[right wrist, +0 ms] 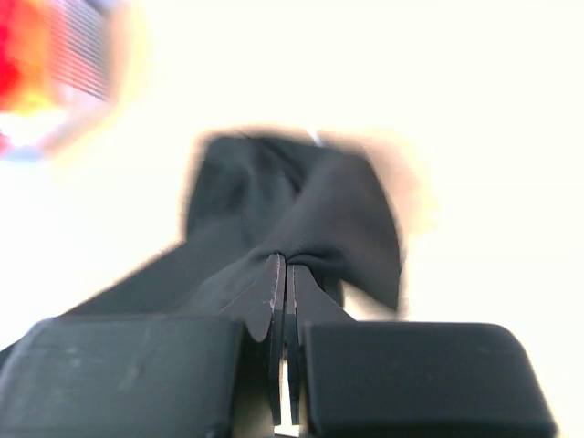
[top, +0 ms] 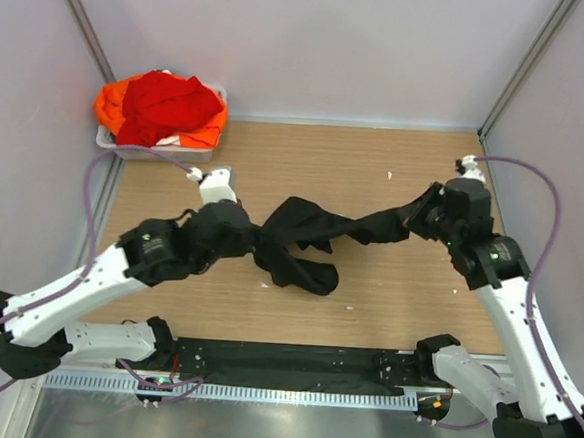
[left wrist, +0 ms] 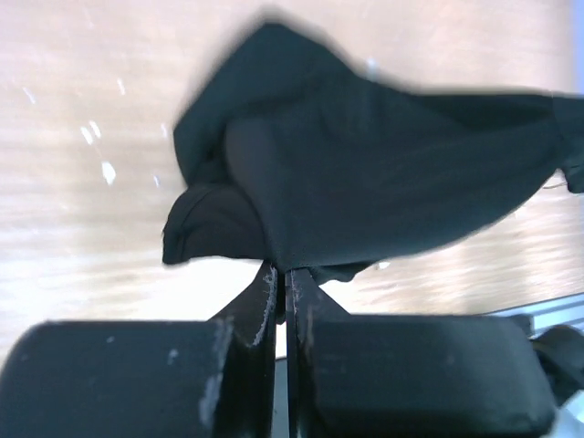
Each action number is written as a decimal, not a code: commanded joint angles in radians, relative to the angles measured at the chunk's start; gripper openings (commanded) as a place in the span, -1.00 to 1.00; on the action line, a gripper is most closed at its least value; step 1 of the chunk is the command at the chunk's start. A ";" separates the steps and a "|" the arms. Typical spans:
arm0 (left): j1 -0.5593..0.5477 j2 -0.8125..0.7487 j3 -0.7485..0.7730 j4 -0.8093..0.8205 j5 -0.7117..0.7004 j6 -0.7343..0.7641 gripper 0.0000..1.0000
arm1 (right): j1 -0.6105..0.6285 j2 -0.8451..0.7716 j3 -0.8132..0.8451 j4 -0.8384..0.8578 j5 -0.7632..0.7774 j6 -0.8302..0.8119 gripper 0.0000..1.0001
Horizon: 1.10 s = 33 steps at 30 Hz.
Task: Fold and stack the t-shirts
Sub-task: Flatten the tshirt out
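Observation:
The black t-shirt [top: 301,238] hangs bunched and twisted between my two grippers above the middle of the wooden table. My left gripper [top: 229,225] is shut on its left end; the left wrist view shows the cloth [left wrist: 365,173] pinched at the fingertips [left wrist: 283,274]. My right gripper [top: 417,216] is shut on its right end; the right wrist view shows the cloth [right wrist: 310,210] nipped at the fingertips [right wrist: 285,265]. The red t-shirt [top: 170,103] lies on the orange t-shirt [top: 109,106] in the tub at the back left.
The white plastic tub [top: 161,152] stands in the back left corner against the wall. Grey walls close the table [top: 376,165] on three sides. A black bar with the arm bases [top: 282,364] runs along the near edge.

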 commanded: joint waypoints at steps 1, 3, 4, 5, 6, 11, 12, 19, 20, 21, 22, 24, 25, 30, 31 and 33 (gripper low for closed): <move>-0.004 -0.026 0.140 -0.166 -0.122 0.120 -0.99 | -0.003 -0.048 0.200 -0.142 0.041 -0.072 -0.98; -0.004 -0.020 0.249 -0.206 -0.148 0.155 -1.00 | -0.003 -0.062 0.323 -0.173 0.053 -0.091 -0.97; -0.002 -0.013 0.279 -0.221 -0.151 0.190 -1.00 | -0.003 -0.078 0.401 -0.199 0.053 -0.110 -0.98; -0.004 -0.009 0.310 -0.221 -0.154 0.213 -1.00 | -0.003 -0.085 0.437 -0.208 0.047 -0.124 -0.97; -0.004 -0.008 0.371 -0.221 -0.141 0.235 -0.99 | -0.004 -0.097 0.470 -0.214 0.041 -0.140 -0.97; -0.004 -0.011 0.511 -0.186 -0.058 0.391 -0.99 | -0.004 -0.186 0.636 -0.248 0.021 -0.262 -0.97; -0.004 -0.011 0.557 -0.186 -0.042 0.408 -1.00 | -0.003 -0.198 0.649 -0.249 0.014 -0.276 -0.97; -0.004 0.013 0.724 -0.161 0.177 0.551 -1.00 | -0.001 -0.286 0.774 -0.245 -0.034 -0.348 -0.97; -0.004 0.024 0.738 -0.161 0.185 0.566 -1.00 | -0.002 -0.290 0.793 -0.240 -0.034 -0.363 -0.97; -0.004 0.027 0.751 -0.160 0.189 0.575 -1.00 | -0.003 -0.293 0.811 -0.236 -0.048 -0.374 -0.97; -0.004 0.027 0.760 -0.146 0.197 0.583 -0.99 | -0.003 -0.295 0.843 -0.230 -0.068 -0.390 -0.97; -0.002 0.008 0.754 -0.112 0.266 0.630 -1.00 | -0.003 -0.304 0.873 -0.202 -0.080 -0.425 -0.97; -0.004 -0.002 0.742 -0.076 0.290 0.651 -1.00 | -0.003 -0.309 0.888 -0.187 -0.089 -0.436 -0.97; -0.004 -0.104 0.653 0.090 0.464 0.764 -1.00 | -0.009 -0.347 0.903 -0.055 -0.151 -0.492 -0.97; -0.004 -0.149 0.631 0.157 0.475 0.786 -1.00 | -0.010 -0.355 0.903 -0.036 -0.155 -0.500 -0.97; -0.004 -0.174 0.599 0.202 0.479 0.801 -0.99 | -0.015 -0.338 0.917 -0.029 -0.122 -0.494 -0.97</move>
